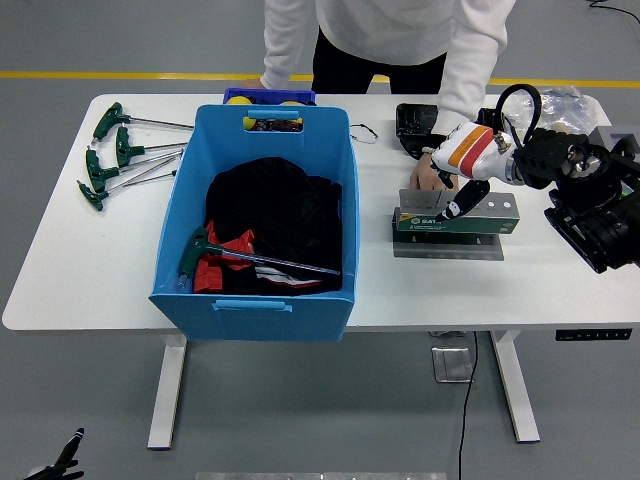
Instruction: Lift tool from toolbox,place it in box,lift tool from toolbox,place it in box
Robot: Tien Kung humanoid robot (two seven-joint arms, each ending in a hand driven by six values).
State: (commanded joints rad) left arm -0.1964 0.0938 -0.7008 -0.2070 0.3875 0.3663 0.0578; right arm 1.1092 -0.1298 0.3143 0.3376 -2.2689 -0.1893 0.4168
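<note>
Green "SATA"-labelled toolbox (456, 221) under right hand (468, 160), fingers (458, 205) curled.

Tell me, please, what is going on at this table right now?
The robot's right hand is reaching over the grey metal tool holder to the right of the blue box, with one dark finger pointing down at it. A person across the table has a hand resting just behind the holder. One green-handled T-wrench already lies in the box on dark cloth, and several more sit at the table's left end. Only the fingertips of the left hand are in view, at the bottom left.
</note>
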